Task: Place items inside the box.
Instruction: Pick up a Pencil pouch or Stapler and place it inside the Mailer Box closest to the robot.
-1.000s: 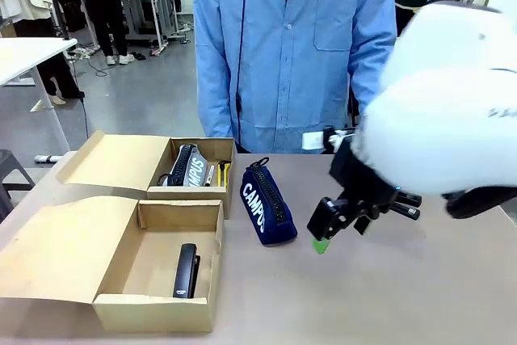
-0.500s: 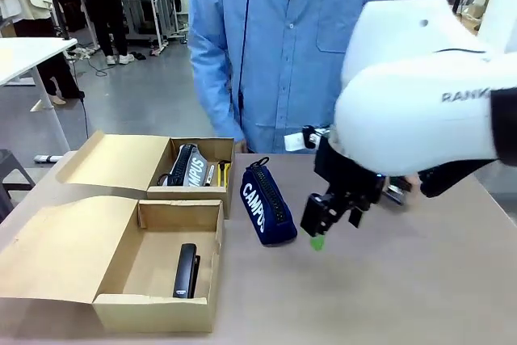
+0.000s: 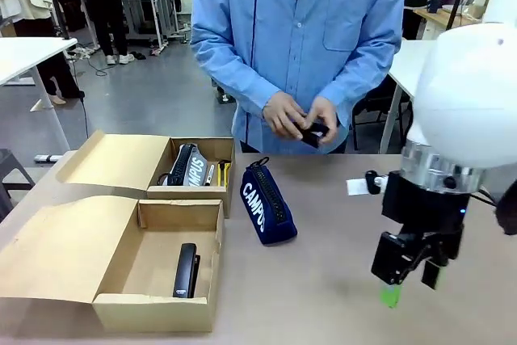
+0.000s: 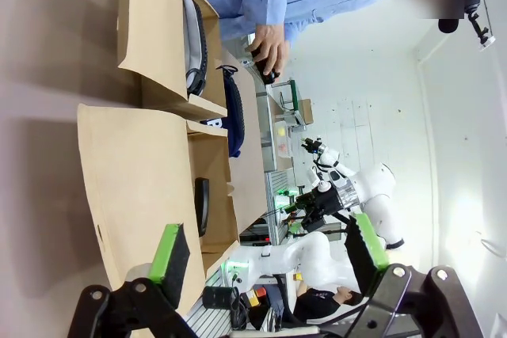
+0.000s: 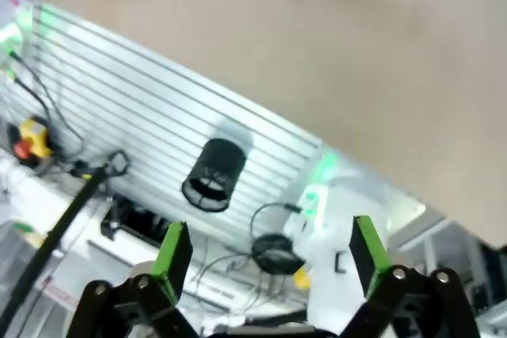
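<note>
**While outside the boxes: navy zip pouch lettered "CAMPUS" untouched**

Stands zip-up on the grey-brown table, just right of two open brown cardboard boxes. In the near box, a black stapler. In the far box, a grey zip pouch and a yellow utility knife. Farther right, above bare tabletop, right gripper spread wide, holding nothing. Left gripper likewise wide and empty. Across the table, person's hands around a small black object.

A lab: white worktables, trailing floor cables, slotted aluminium mounting plate
</note>
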`<state>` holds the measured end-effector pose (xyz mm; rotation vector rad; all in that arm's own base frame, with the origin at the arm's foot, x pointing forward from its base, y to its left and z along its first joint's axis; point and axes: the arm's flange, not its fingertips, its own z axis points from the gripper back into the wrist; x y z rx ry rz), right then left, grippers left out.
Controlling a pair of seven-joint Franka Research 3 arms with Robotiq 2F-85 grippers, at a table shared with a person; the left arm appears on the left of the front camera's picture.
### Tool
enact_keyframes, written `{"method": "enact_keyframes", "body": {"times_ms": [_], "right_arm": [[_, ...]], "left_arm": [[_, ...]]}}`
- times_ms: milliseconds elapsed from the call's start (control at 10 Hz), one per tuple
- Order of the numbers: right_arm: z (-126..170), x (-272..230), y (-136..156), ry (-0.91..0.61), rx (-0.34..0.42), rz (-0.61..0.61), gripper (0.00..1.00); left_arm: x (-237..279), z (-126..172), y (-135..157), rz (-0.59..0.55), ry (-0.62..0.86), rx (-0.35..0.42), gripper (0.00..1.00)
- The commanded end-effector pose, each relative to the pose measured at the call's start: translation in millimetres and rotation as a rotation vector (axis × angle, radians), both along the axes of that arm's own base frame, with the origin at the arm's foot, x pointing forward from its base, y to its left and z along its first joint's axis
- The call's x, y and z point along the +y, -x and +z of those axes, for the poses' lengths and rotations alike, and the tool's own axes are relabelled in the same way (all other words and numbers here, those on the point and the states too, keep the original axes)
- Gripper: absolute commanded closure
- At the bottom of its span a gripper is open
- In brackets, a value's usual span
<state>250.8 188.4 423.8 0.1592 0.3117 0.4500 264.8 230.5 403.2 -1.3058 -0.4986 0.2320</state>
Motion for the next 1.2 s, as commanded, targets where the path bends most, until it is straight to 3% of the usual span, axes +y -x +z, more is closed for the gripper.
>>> {"method": "enact_keyframes", "body": {"times_ms": [0, 100, 500, 800, 1100], "right_arm": [[-5, -25, 7, -0.091, -0.004, -0.202, 0.00], [-7, -32, 2, -0.124, -0.012, -0.348, 0.00], [-4, -26, -12, -0.129, -0.045, -0.396, 0.00], [13, 28, -45, -0.159, -0.297, -0.321, 0.00], [20, 113, -105, -0.094, -0.403, -0.195, 0.00]], "left_arm": [[-1, 0, 2, -0.006, 0.005, -0.019, 0.00], [-1, 0, 2, -0.006, 0.005, -0.019, 0.00], [-1, 0, 2, -0.006, 0.005, -0.019, 0.00], [-1, 0, 2, -0.006, 0.005, -0.019, 0.00], [-1, 0, 2, -0.006, 0.005, -0.019, 0.00]]}}
